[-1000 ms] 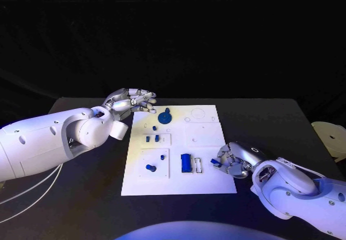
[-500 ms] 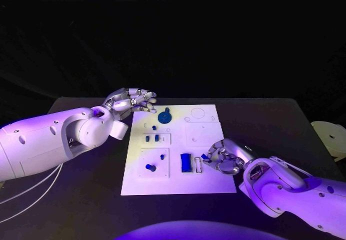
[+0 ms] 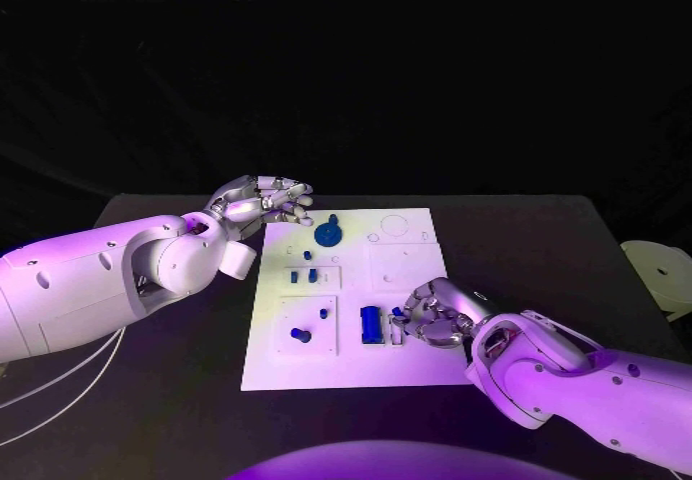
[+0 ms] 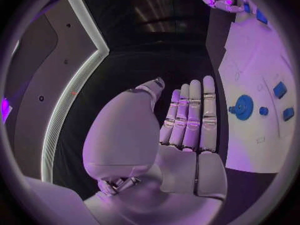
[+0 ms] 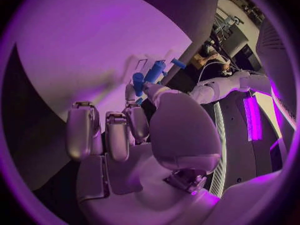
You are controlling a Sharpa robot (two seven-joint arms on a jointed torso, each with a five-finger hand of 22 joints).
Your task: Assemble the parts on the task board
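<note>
A: Blue, that small part (image 3: 400,312) pinched in the right hand (image 3: 437,315). Why is it held over the task board (image 3: 411,270)?

B: I'd judge it is being lined up with the narrow slot (image 3: 397,331) just beside the upright blue block (image 3: 372,324); the fingertips pinch the part from above so it can drop in.

A: And the left hand (image 3: 267,202)?

B: Holding nothing, fingers loosely apart, parked at the board's far left corner over the black counter (image 3: 548,250), probably to keep clear.

A: What already sits in the board?

B: A round blue disc (image 3: 330,235) near the far edge, small pegs (image 3: 303,276) in the middle recess, and a knob (image 3: 300,335) in the near left recess.
</note>
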